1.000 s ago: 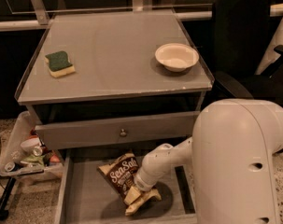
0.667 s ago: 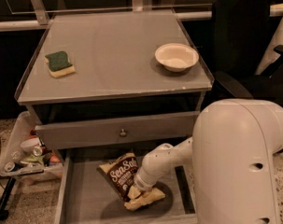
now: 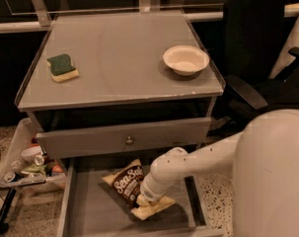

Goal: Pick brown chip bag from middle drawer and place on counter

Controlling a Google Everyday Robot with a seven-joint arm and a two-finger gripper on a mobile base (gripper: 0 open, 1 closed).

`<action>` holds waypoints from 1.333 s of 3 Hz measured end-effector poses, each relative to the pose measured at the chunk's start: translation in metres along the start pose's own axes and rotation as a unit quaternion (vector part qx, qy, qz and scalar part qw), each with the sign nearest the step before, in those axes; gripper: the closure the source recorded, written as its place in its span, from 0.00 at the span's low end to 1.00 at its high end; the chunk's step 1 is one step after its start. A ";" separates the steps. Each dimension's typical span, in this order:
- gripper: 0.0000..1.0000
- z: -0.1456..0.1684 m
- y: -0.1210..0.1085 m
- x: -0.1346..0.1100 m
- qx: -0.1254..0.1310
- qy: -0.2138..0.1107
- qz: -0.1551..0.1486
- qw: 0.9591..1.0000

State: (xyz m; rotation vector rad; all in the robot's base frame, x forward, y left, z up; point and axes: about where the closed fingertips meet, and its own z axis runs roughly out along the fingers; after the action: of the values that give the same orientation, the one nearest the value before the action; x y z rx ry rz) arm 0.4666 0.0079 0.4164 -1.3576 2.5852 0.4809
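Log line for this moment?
hand: down on chip bag | bag: in middle drawer | counter: bag not placed

Likely an office: a black swivel chair (image 3: 252,38) beside a grey cabinet (image 3: 80,143), the pincer (image 3: 145,200) low in its open drawer (image 3: 94,216).

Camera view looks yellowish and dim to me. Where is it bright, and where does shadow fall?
Camera view: warm, dim light; the counter is brightest, and the white bowl throws a soft shadow on it. Camera view: the recess under the counter is near black, and the middle drawer lies in shade, where the gripper is down at the brown chip bag.
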 end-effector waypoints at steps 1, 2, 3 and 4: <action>1.00 -0.053 0.024 -0.002 -0.009 -0.002 -0.029 1.000; 1.00 -0.098 0.043 0.015 -0.014 0.013 -0.031 0.999; 1.00 -0.137 0.067 0.021 -0.002 0.021 -0.041 0.999; 1.00 -0.176 0.102 0.009 0.011 0.005 -0.074 0.997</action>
State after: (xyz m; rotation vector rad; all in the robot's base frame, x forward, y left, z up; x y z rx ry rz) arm 0.3752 -0.0088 0.5980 -1.5319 2.4667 0.4205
